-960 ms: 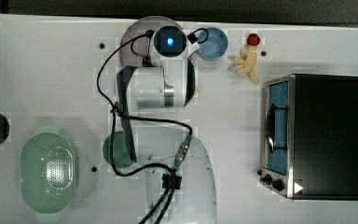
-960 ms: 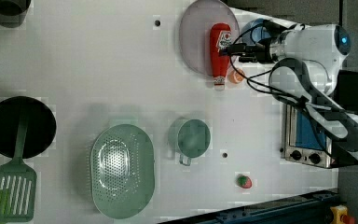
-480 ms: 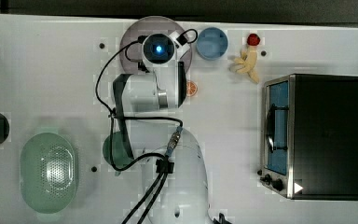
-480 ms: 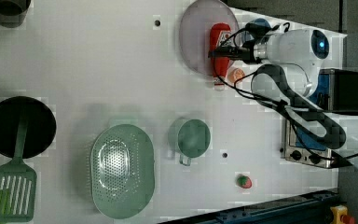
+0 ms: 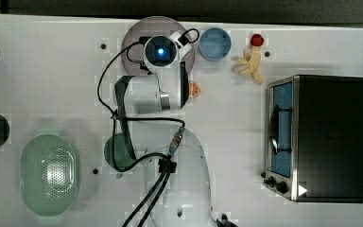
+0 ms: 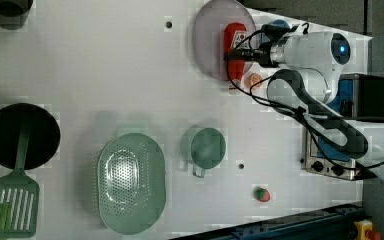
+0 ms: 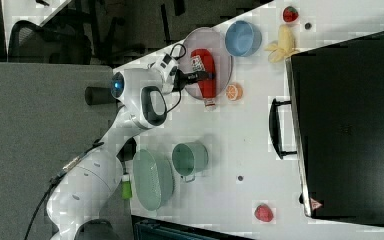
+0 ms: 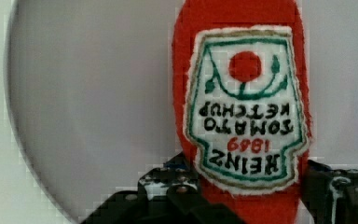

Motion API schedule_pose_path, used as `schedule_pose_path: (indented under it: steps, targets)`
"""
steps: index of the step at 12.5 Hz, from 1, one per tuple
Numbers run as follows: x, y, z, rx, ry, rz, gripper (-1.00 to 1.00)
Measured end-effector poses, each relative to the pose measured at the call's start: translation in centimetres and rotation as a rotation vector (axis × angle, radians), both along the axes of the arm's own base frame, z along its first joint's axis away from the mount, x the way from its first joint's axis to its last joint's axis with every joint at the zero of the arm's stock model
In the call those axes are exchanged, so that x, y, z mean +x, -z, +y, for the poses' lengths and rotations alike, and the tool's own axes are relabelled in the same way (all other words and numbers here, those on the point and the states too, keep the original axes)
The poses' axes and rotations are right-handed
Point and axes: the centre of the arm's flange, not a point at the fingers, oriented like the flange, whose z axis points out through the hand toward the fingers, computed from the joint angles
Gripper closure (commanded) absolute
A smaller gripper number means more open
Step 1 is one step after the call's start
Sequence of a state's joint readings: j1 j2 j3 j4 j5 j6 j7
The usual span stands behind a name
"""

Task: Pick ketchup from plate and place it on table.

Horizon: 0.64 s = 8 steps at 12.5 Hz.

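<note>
The ketchup [image 8: 242, 107], a slim red bottle with a white label, lies flat on the pale mauve plate [image 6: 210, 45], its cap end poking past the rim toward an orange slice [image 6: 254, 79]. My gripper [image 6: 235, 55] is down over the bottle's middle. In the wrist view its dark fingers [image 8: 177, 186] press against both sides of the bottle, shut on it. The right view shows the ketchup [image 7: 203, 70] lying on the plate [image 7: 225, 65] with the gripper [image 7: 202, 76] across it. In the top view my arm hides the bottle above the plate [image 5: 134, 40]. White table [image 6: 105, 75] stretches around.
A blue bowl [image 5: 215, 43], a banana [image 5: 249, 65] and a strawberry [image 5: 256, 40] lie beside the plate. A toaster oven [image 5: 321, 137] stands at the top view's right. A green cup [image 6: 207, 147], green basket [image 6: 130, 182], black pan [image 6: 22, 135] and spatula [image 6: 10, 205] sit further off.
My arm has come down on the ketchup. The jaws have narrowed from wide open onto the bottle's sides.
</note>
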<state>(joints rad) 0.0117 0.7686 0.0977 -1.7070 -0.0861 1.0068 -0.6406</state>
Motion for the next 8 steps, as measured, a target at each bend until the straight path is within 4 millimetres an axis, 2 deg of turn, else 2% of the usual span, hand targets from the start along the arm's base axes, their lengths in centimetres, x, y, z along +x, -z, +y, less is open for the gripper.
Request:
schedule_pose_path:
  steps: [4,6,8]
  targets:
    - [0.6,-1.6,-0.3,-0.001,0.006,-0.026,-0.20]
    - [0.7,-3.8,-0.4,0.020,0.032,-0.024,-0.20]
    - [0.3,-6.9,-0.6,0.032,0.058,0.043,-0.20]
